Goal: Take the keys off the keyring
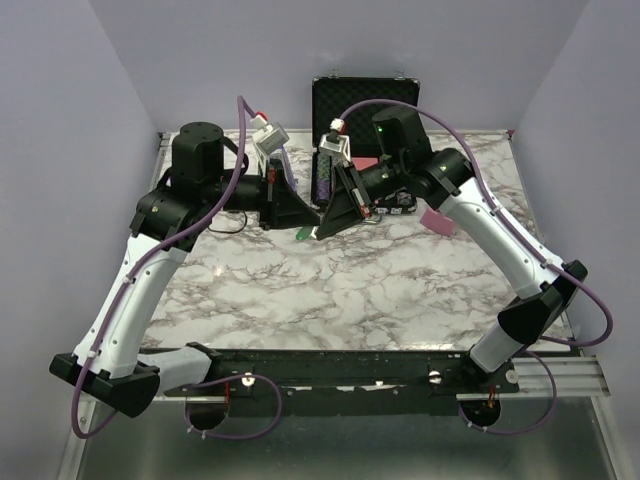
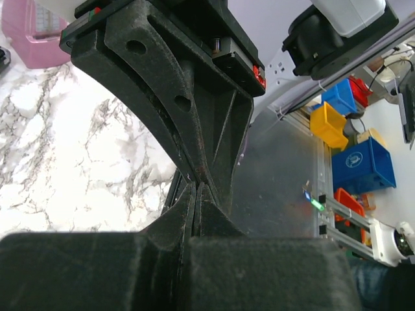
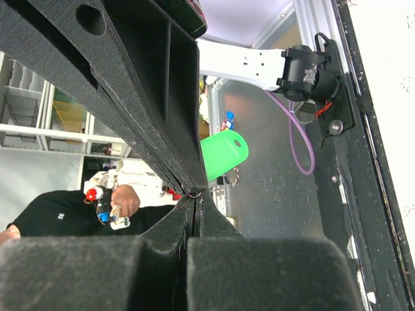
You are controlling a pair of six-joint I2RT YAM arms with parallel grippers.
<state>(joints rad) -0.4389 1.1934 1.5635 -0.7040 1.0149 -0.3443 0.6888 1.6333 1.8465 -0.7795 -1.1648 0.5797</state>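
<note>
While both were clamped shut, I had the left tool (image 2: 196, 188) and right tool (image 3: 194, 201) meeting tip to tip above the tabletop (image 1: 400, 290). The green tag of the keyring (image 3: 224, 154) hung just beside that point; I couldn't tell which tool held it.

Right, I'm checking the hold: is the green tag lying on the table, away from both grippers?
No, in the top view the green tag sits where the tips of the left gripper and right gripper meet.

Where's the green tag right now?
Top view: the green tag is mid-table, right where the left gripper and right gripper meet tip to tip. In the right wrist view it sits just right of that meeting point.
</note>
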